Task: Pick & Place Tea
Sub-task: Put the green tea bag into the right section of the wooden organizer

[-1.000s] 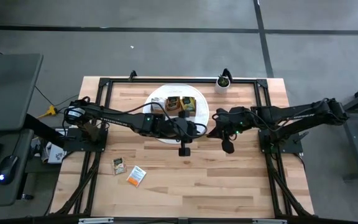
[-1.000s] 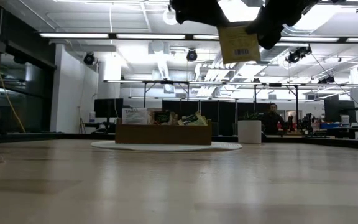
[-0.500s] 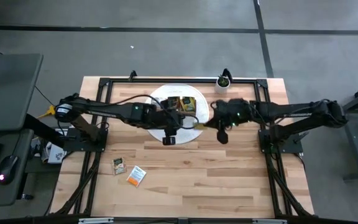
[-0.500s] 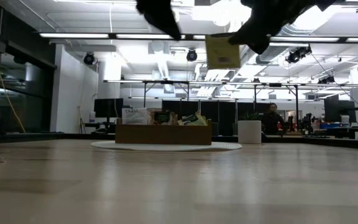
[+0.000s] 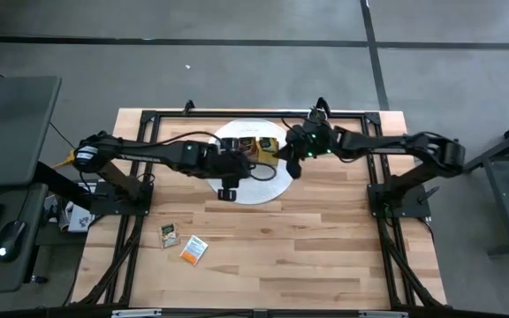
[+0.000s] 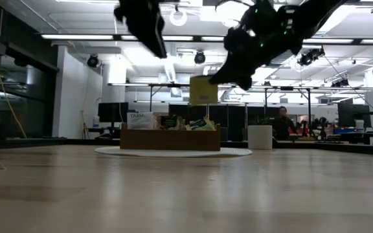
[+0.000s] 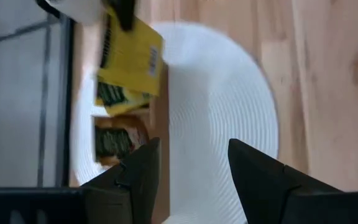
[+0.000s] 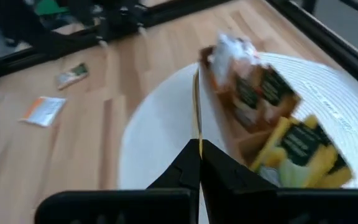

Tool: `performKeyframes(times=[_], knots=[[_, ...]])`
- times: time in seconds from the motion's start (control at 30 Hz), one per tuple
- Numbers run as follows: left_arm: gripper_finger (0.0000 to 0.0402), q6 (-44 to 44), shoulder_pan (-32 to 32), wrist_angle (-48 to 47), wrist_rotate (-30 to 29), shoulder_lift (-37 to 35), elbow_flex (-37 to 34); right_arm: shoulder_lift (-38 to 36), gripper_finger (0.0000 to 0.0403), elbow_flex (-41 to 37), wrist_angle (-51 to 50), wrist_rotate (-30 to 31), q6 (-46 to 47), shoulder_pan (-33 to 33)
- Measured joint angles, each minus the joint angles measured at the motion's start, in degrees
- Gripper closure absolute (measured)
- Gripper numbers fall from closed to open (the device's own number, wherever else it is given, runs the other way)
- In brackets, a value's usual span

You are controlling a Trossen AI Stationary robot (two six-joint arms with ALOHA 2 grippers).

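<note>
My right gripper (image 6: 228,74) is shut on a yellow tea sachet (image 6: 203,90), which also shows in the left wrist view (image 7: 132,59). It hangs in the air near the right end of the brown wooden box (image 5: 259,148). The box holds several sachets and stands on a round white mat (image 5: 247,190). My left gripper (image 7: 191,149) stands open over the mat's near part (image 5: 241,172), to the left of the sachet, with nothing between its fingers. Two more tea sachets, one green (image 5: 169,234) and one white-orange (image 5: 194,250), lie flat on the table at the near left. My right gripper pinches the yellow sachet by its upper edge (image 6: 212,80) between its two fingers. The fingers slant down from the table's right side. The sachet hangs upright below the fingertips, clear of the box and mat. In the right wrist view it shows edge-on (image 8: 197,130).
A small white plant pot (image 5: 316,117) stands at the far edge, close behind my right arm. A black frame (image 5: 148,119) runs around the table top. Bare wood (image 5: 307,247) lies toward the near edge.
My left gripper has let go of the yellow sachet and drawn away toward the table's left. My right gripper has kept hold and carried the sachet down and toward the far left, to the box. The sachet still hangs upright.
</note>
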Motion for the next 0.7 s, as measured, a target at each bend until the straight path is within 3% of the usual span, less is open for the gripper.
performKeyframes(times=[0.2,0.53,0.7], knots=[[0.0218,2.34,3.21,6.99,5.41,-4.81,-9.1,4.24,0.0403,-0.02,3.48,-0.25,0.67,-3.51],[0.0218,-1.61,9.45,19.84,14.37,-22.43,-30.64,7.73,0.0403,0.25,7.08,-2.57,1.12,-8.19],[0.0218,-3.15,11.11,20.86,17.08,-28.24,-35.39,10.24,0.0403,1.95,6.2,-3.49,0.48,-8.99]])
